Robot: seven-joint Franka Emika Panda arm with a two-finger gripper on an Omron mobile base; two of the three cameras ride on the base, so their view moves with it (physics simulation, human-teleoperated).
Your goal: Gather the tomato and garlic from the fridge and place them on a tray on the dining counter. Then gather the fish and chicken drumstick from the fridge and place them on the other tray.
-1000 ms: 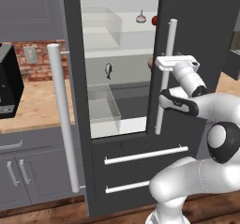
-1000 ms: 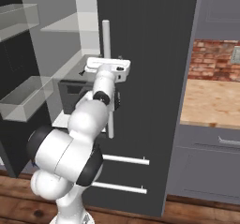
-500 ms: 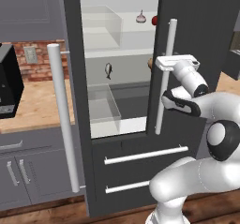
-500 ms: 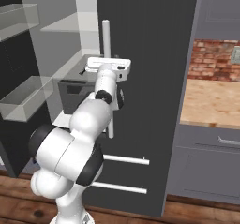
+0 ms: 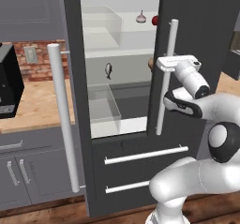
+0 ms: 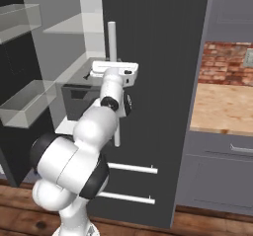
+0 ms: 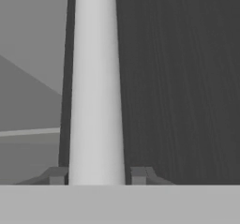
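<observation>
The fridge stands with its left door swung wide and its right door part-way across the opening. On the top shelf sit the garlic and the red tomato, which the right door's edge half hides. The fish lies on the middle shelf. A brown bit of the chicken drumstick peeks out by the door edge. My gripper is at the right door's vertical handle, with a fingertip against each side of the bar. Both trays and the dining counter are out of view.
The open left door's long handle hangs to my left. Beyond it are a wooden counter and a black coffee machine. Clear bins sit inside the fridge, with two freezer drawers below. Another counter lies to the right.
The fingers have drawn in from wide open onto the door handle. The arm and the fridge's contents have stayed put.
</observation>
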